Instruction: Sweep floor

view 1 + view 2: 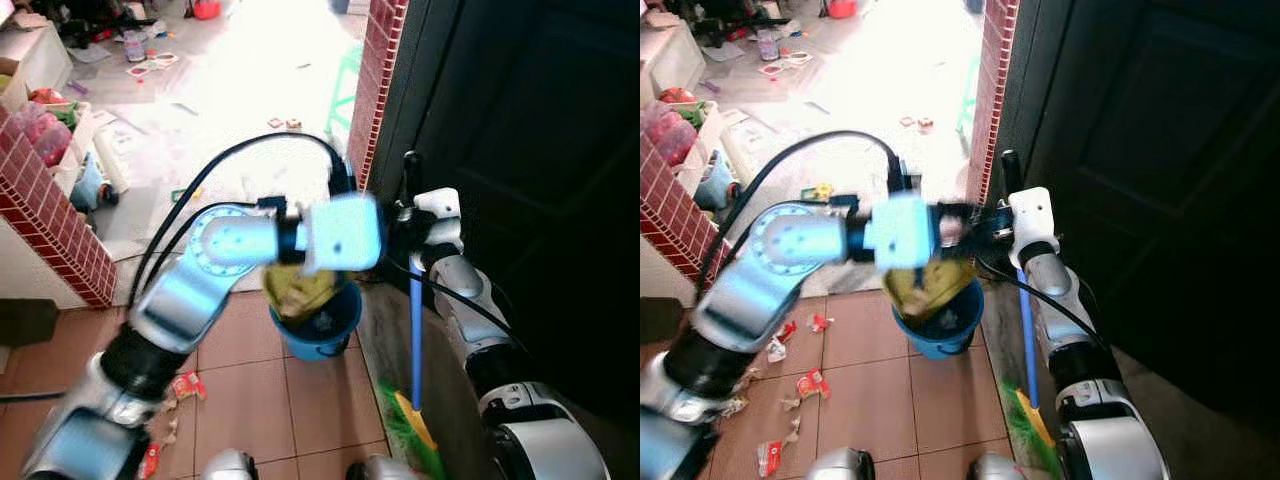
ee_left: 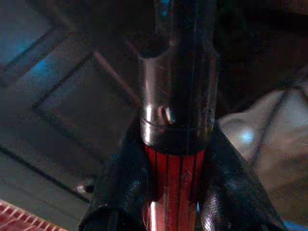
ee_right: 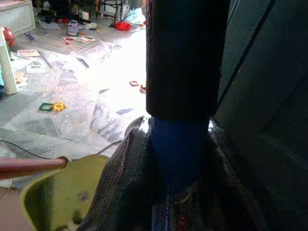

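Observation:
My left gripper (image 1: 388,232) is shut on the red, black-capped handle (image 2: 174,183) of a yellow-green dustpan (image 1: 300,288). The pan hangs tilted over a blue bucket (image 1: 322,338) on the tiled floor. Just to its right, my right gripper (image 1: 411,215) is shut on a broom, on the blue shaft (image 1: 416,340) right below its black grip (image 3: 185,57). The broom stands upright against the dark door, with its green and yellow bristles (image 1: 412,428) on the floor. Red and white wrappers (image 1: 810,383) lie scattered on the tiles to the left of the bucket.
A dark door (image 1: 520,150) and a red brick pillar (image 1: 376,80) close off the right side. A low brick wall (image 1: 50,220) stands on the left. Black cables loop over my left arm. Toys and papers (image 1: 150,65) litter the bright floor beyond.

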Controlling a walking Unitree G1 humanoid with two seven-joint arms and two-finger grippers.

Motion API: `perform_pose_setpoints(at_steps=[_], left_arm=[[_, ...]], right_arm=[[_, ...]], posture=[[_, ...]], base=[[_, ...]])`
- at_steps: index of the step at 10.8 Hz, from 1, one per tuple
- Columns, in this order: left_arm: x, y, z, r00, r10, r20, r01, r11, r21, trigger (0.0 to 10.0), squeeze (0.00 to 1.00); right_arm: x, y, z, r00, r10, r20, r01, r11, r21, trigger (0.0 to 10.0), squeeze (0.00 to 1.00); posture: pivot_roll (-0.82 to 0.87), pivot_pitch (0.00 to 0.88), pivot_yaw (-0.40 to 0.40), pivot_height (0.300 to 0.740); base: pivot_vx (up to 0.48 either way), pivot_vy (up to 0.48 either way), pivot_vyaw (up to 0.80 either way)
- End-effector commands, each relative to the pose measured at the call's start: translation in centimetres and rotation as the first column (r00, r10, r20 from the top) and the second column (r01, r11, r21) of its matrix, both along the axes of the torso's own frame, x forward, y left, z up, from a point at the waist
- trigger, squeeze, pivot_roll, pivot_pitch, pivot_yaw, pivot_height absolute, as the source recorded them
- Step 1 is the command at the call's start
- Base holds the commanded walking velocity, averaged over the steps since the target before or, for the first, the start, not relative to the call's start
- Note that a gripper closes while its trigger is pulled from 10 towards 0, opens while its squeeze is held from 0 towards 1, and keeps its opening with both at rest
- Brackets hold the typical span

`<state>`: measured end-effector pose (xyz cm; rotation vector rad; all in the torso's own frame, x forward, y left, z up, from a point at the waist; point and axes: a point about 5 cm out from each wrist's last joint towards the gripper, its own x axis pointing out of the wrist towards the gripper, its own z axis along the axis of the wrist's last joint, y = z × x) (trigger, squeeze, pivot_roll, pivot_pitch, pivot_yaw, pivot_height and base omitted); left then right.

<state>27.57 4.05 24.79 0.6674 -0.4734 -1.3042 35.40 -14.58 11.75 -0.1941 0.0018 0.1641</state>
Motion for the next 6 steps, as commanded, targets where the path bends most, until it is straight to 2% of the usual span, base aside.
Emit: perform_pose_setpoints(at_steps=[1, 2, 3, 4, 5, 6], left_arm=[[-0.4, 0.1, 2.4, 0.995, -0.02, 0.101, 0.022, 1.0, -0.019, 10.0, 0.0], [-2.3, -0.2, -0.7, 0.991, -0.132, 0.01, 0.129, 0.979, 0.157, 10.0, 0.0], [-0.7, 0.3, 0.9, 0.996, -0.031, 0.088, 0.026, 0.998, 0.055, 10.0, 0.0], [1.7, 1.6, 4.9, 0.975, 0.148, 0.166, -0.122, 0.98, -0.158, 10.0, 0.0], [2.4, 2.4, 6.1, 0.959, 0.215, 0.182, -0.172, 0.958, -0.228, 10.0, 0.0], [2.8, 3.2, 6.0, 0.954, 0.255, 0.16, -0.213, 0.947, -0.24, 10.0, 0.0]], right_arm=[[0.3, -0.2, 0.5, 1.0, -0.006, 0.012, 0.006, 1.0, 0.009, 10.0, 0.0], [0.2, 0.8, 0.6, 0.998, 0.061, 0.024, -0.06, 0.998, -0.009, 10.0, 0.0], [0.2, 0.7, 0.7, 0.998, 0.05, 0.032, -0.05, 0.999, -0.013, 10.0, 0.0], [0.2, 0.4, 0.5, 0.999, 0.027, 0.022, -0.027, 1.0, -0.002, 10.0, 0.0], [0.2, 0.3, 0.4, 0.999, 0.027, 0.019, -0.027, 1.0, -0.003, 10.0, 0.0], [0.2, 0.4, 0.4, 0.999, 0.034, 0.019, -0.034, 0.999, -0.007, 10.0, 0.0]], posture=[[-0.06, 0.049, -0.058, 0.74], [-0.07, 0.048, -0.051, 0.74], [-0.07, 0.048, -0.05, 0.74], [-0.07, 0.05, -0.051, 0.74], [-0.07, 0.048, -0.053, 0.74], [-0.07, 0.046, -0.054, 0.74]], base=[[0.0, 0.0, 0.0], [0.0, 0.0, 0.0], [0.0, 0.0, 0.0], [0.0, 0.0, 0.0], [0.0, 0.0, 0.0], [0.0, 0.0, 0.0]])
